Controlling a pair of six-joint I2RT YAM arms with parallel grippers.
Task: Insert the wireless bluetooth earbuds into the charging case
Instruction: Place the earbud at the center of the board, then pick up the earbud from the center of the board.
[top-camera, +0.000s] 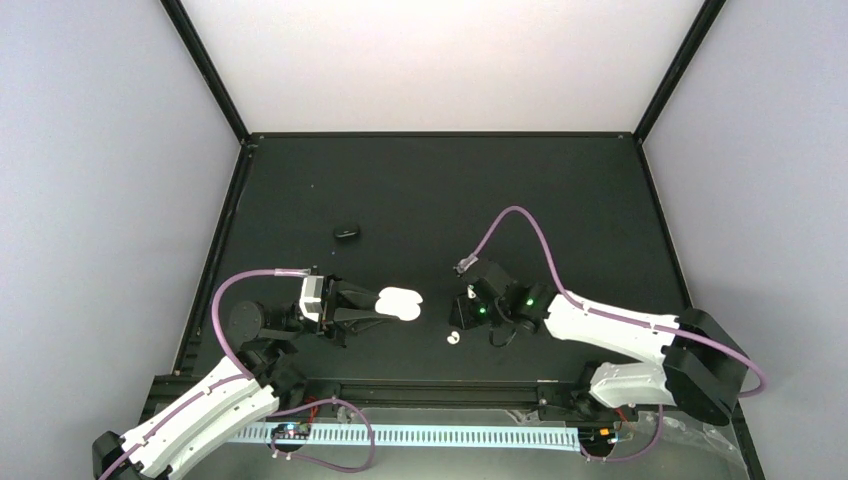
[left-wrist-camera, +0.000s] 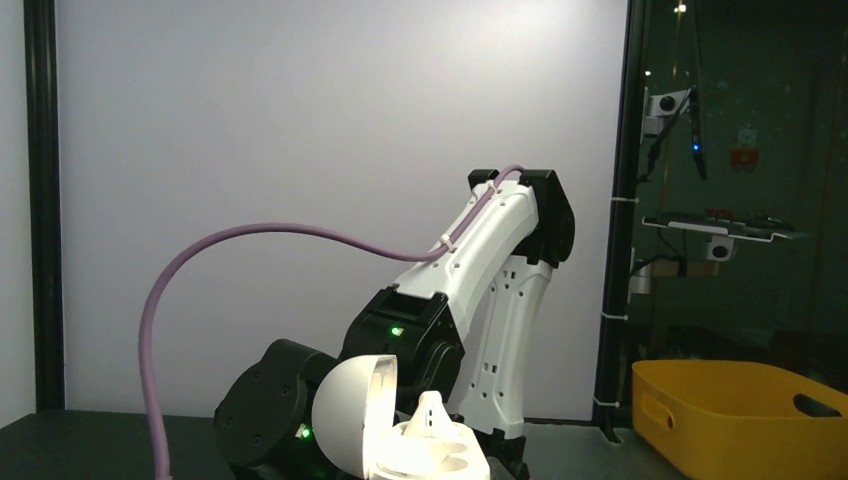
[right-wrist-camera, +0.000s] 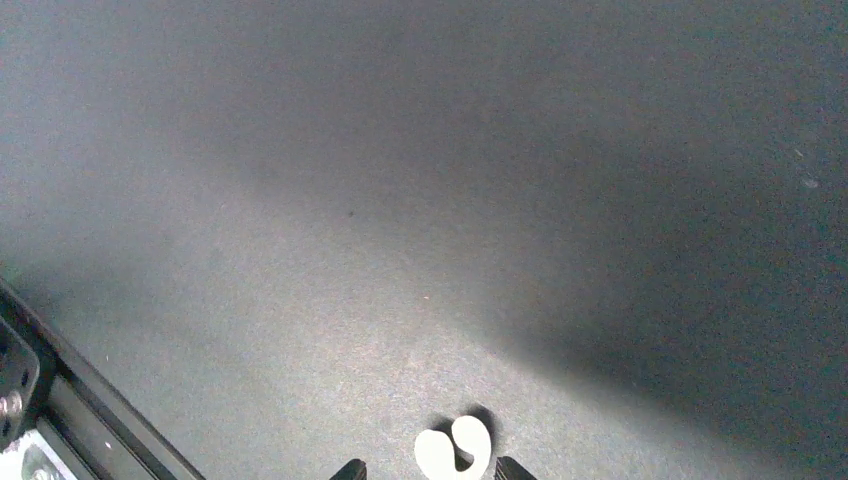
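**Loose white bud lies between parted fingertips; case held open alongside**

A white earbud lies on the dark bench at the bottom centre of the right wrist view. Its outline is two-lobed. The fingertips of the right pincer stand one on either side and clear of it, released and grasping nothing. In the overhead view the bud is a pale speck low in the middle, just below that pincer and to the right of the charging case. The case is white with its lid thrown open, and the left pincer is clenched on it from the left. Bud and case are near each other but apart, with bare bench between them.

Up and left of centre, a small black oval sits alone, well apart from both arms.

The left arm reaches in from the lower left corner, its wrist level and fingers pointing right. The right arm stretches leftward from the lower right, its wrist bent down over the bud. A purple cable loops above it.

Only the left wrist view shows the case's inside. The domed lid stands up at the left, and a white peak rises from the base. It may be a seated bud, though glare washes it out. A yellow tub sits at the lower right. Only the right wrist view shows the gap between fingertips and bud.
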